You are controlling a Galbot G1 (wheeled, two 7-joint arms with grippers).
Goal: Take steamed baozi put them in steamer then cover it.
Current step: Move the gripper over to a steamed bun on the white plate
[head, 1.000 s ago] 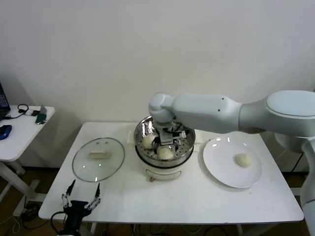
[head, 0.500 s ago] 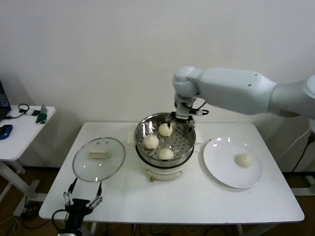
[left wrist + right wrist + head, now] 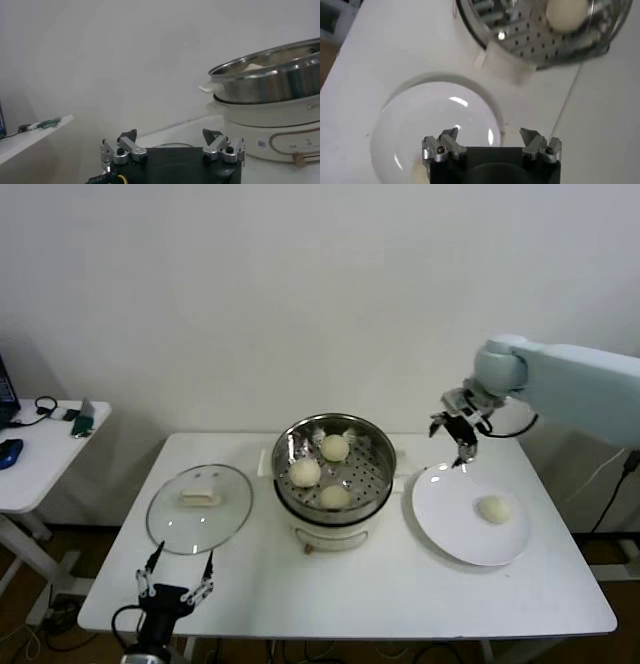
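Holding three baozi, your steamer sat mid-table; a fourth lay on the plate. Right gripper hung empty, claw wide, above the plate's far rim. Left gripper, also wide, parked low by the lid.

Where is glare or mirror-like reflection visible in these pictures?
Head view: the steamer has an inner wall that mirrors bright light, and the glass lid has a faint sheen. Right wrist view: bright streaks of glare on the white plate. Left wrist view: a light band along the steamer's rim.
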